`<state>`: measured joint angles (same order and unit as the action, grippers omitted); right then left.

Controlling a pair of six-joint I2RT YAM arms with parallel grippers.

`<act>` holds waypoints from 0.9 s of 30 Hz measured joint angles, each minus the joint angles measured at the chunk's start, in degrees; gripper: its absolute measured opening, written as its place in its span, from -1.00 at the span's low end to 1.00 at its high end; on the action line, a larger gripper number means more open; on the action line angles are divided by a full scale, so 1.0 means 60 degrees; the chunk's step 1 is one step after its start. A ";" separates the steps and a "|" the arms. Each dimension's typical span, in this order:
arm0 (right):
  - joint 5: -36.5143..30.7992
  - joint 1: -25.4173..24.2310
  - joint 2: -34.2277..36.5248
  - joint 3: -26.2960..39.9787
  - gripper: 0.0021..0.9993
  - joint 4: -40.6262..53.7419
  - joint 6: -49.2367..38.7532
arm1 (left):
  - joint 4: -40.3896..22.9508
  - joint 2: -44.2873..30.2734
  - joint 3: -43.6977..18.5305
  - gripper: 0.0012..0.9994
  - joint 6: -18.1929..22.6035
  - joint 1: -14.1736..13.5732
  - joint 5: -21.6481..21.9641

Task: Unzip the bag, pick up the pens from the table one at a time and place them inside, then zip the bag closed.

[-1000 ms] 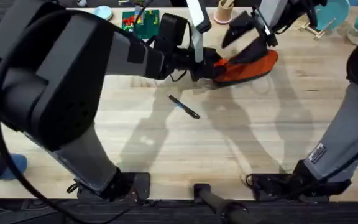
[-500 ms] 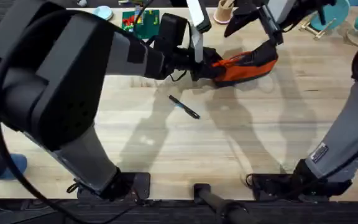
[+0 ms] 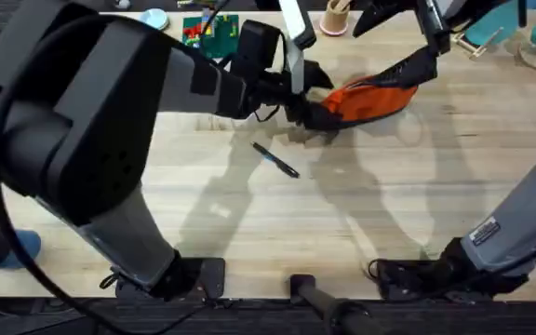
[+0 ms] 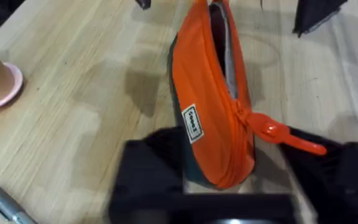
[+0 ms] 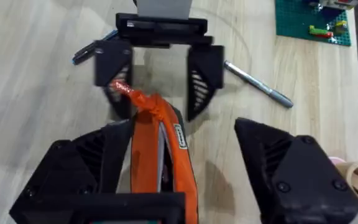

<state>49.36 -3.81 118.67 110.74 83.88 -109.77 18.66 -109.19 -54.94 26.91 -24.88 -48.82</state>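
Note:
The orange-red bag lies slanted on the table. My left gripper is open at the bag's left end, where the orange pull tab sits. The zipper gapes toward the far end. My right gripper stands open over the right end; one finger hangs above the bag, the other finger well apart. The black pen with a blue band lies in front of the bag. The grey pen lies beside the left gripper.
A tan cup on a pink base stands behind the bag. A green plate with small bricks is at the back left. Teal items sit at the back right. Bare planks stretch across the front.
My right gripper has moved right and toward the back. The bag's right end has stayed where it was on the table. The left gripper has stayed put.

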 joint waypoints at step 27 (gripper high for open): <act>0.0000 -0.0299 0.0000 0.0003 0.99 0.0195 0.0003 | -0.5107 0.4159 0.0000 0.99 -0.0552 0.0000 0.2607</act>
<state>49.36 -5.61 118.67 110.76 85.05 -109.76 -11.99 -84.23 -54.94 23.60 -24.88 -33.17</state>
